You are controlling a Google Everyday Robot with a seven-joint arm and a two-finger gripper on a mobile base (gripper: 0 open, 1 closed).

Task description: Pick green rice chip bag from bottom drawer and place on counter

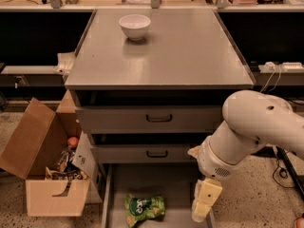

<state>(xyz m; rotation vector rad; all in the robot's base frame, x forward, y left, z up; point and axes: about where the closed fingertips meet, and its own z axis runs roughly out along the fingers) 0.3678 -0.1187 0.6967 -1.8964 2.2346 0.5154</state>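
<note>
Green rice chip bag point(144, 208) lies on the floor of the open bottom drawer point(152, 182), at the frame's lower centre. The claw point(203, 209) hangs to its right, apart from it, pointing down; whether released or clenched cannot be told.

White arm is hanging low at the near right, hand pointing down.
The arm point(266, 122) is entering from the right edge, its bulky rounded elbow bending leftward, and the forearm is sloping down and left to a ringed wrist point(213, 160). Below it the cream-coloured hand point(202, 212) is hanging almost vertically, tilting slightly left, its tip sitting close to the near edge of the scene.
</note>
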